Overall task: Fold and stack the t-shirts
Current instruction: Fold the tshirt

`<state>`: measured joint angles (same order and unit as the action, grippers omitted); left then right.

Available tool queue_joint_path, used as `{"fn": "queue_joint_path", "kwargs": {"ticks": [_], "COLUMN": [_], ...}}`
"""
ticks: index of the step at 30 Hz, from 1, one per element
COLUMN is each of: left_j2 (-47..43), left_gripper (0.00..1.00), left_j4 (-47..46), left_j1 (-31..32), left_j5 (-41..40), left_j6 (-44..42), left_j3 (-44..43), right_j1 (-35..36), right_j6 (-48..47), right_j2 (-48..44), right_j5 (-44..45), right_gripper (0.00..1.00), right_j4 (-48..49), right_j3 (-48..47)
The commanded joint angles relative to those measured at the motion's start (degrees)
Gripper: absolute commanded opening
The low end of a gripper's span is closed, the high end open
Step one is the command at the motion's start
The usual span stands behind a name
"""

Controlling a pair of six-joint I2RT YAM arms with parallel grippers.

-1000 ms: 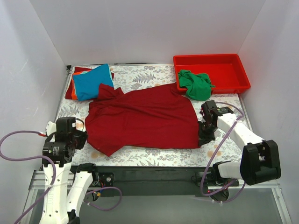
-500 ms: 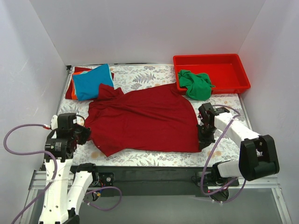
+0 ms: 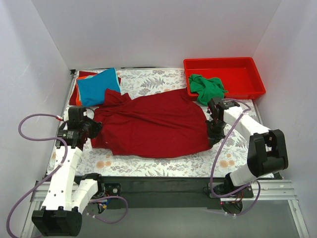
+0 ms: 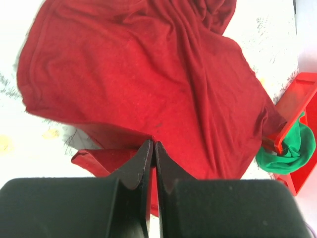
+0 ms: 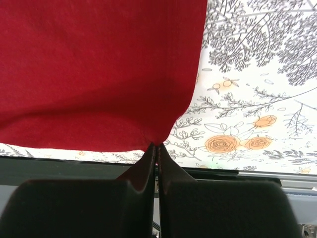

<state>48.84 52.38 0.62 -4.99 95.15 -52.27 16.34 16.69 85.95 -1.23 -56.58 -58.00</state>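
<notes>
Now L gripper is pinched tight on dark red t-shirt at left edge; R gripper clamps its near-right corner, over floral table cloth.

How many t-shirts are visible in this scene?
5: dark red shirt spread mid-table; green shirt on the tray, near-left corner; blue shirt far left, atop orange shirt and red shirt edges. Others may hide beneath.

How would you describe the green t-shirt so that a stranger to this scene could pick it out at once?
Find the floral table cloth, then the red plastic tray at its far right corner. The green t-shirt lies bunched over the tray's near left corner. It is the only green thing, crumpled, unlike the spread dark red t-shirt and the folded blue t-shirt.
</notes>
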Motion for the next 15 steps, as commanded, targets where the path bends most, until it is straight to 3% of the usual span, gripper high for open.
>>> {"fn": "queue_joint_path", "kwargs": {"ticks": [1, 15], "left_j2": [1.69, 7.94], "left_gripper": [0.00, 0.00], "left_j4": [-5.35, -10.11], "left_j1": [0.26, -2.73], "left_j5": [0.16, -0.37], "left_j6": [-2.34, -3.04], "left_j3": [-2.40, -5.12], "right_j1": [-1.30, -4.03], "right_j6": [-1.48, -3.50], "right_j2": [1.93, 9.40], "right_j5": [1.06, -0.52], "right_gripper": [0.01, 0.01], "right_j4": [-0.55, -0.99], "right_j3": [-4.05, -13.10]}}
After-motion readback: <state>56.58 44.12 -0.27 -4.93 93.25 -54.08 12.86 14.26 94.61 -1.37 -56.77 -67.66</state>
